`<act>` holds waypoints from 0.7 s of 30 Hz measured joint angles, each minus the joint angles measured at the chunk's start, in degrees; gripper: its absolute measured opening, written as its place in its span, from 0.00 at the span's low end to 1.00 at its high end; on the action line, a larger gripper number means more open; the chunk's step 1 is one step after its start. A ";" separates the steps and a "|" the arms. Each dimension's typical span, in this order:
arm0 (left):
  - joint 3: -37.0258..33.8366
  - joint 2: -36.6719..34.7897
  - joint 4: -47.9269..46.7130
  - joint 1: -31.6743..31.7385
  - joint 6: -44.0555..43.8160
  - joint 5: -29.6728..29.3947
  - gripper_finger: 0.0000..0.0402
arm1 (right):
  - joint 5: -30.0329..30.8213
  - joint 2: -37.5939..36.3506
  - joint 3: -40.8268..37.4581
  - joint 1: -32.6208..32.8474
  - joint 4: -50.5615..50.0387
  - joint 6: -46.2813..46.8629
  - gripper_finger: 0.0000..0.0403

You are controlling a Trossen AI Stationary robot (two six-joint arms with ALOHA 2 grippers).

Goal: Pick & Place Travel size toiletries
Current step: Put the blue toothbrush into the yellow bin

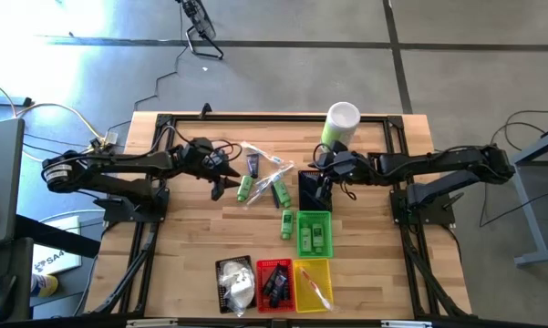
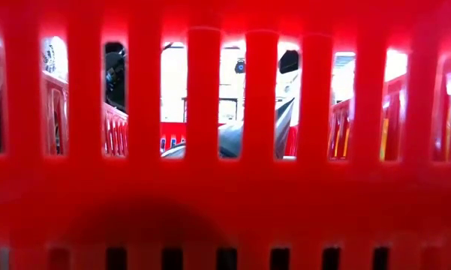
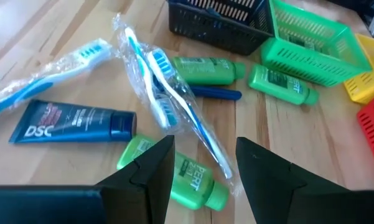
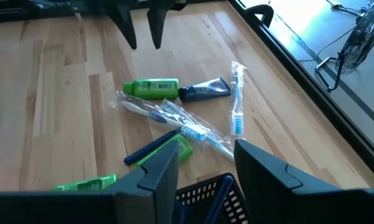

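Left gripper (image 1: 221, 185): fingers spread, empty, above a green bottle (image 3: 174, 174) beside the loose pile mid-table.
Right gripper (image 1: 321, 189): fingers spread, empty, over the black basket (image 1: 310, 191).
Left wrist view only: DSC label on the dark blue tube (image 3: 74, 121); wrapped toothbrushes (image 3: 165, 102) cross the pile (clear film crinkled).
High view only: green basket (image 1: 314, 233) holds bottles; yellow basket (image 1: 312, 284) and red basket (image 1: 273, 284) at the near edge; white canister (image 1: 340, 123) behind.
Low view: blocked by red basket slats.
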 joint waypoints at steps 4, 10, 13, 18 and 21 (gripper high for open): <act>0.00 0.00 -0.04 0.00 0.00 -0.02 0.42 | 0.00 0.00 0.00 0.00 0.63 0.00 0.37; 0.00 0.00 0.44 0.00 0.02 -0.78 0.42 | -0.02 0.00 0.00 0.00 0.77 0.02 0.37; 0.00 0.00 0.43 0.00 0.01 -0.86 0.42 | -0.02 0.00 0.00 0.00 0.77 0.03 0.37; 0.00 0.00 0.44 0.00 0.00 -1.01 0.42 | -0.02 0.00 0.00 0.00 0.77 -0.02 0.37; 0.02 0.00 0.46 0.00 0.00 -1.08 0.42 | -0.02 0.00 0.00 0.00 0.78 -0.44 0.37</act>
